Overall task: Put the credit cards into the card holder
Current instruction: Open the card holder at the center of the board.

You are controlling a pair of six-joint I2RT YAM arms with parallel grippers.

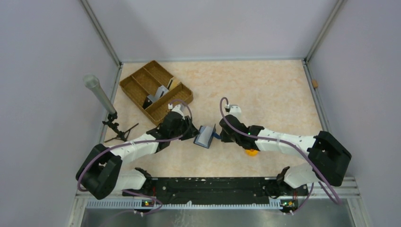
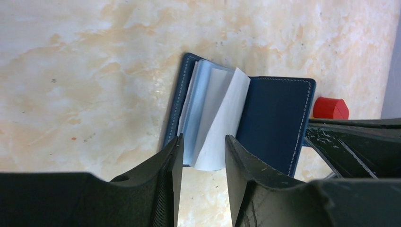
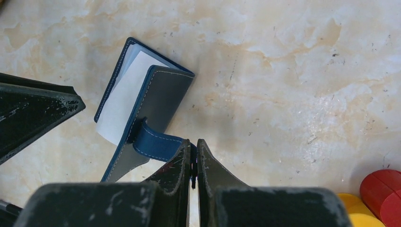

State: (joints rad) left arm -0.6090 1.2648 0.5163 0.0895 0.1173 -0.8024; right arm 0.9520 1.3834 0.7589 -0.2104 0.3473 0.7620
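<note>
The card holder (image 1: 206,136) lies half open on the bench (image 1: 265,90) between the arms. The right gripper (image 3: 194,142) is pinched together on its snap tab (image 3: 156,144). The left gripper (image 2: 203,139) is open just left of the holder, apart from the pale inner leaves (image 2: 215,109). A hard pull could slip the tab free.

Card holder (image 3: 163,97) — navy, half open on the pale marbled tabletop (image 3: 293,71), a white leaf (image 3: 120,106) showing between its covers. Its snap tab (image 3: 153,142) runs into the right gripper (image 3: 193,145), whose jaws are pinched together on it. Left of the holder, apart — the left arm's black fingertip (image 3: 56,106). Far right of the holder, a red piece (image 3: 385,189) and a yellow piece (image 3: 354,213) touch.
</note>
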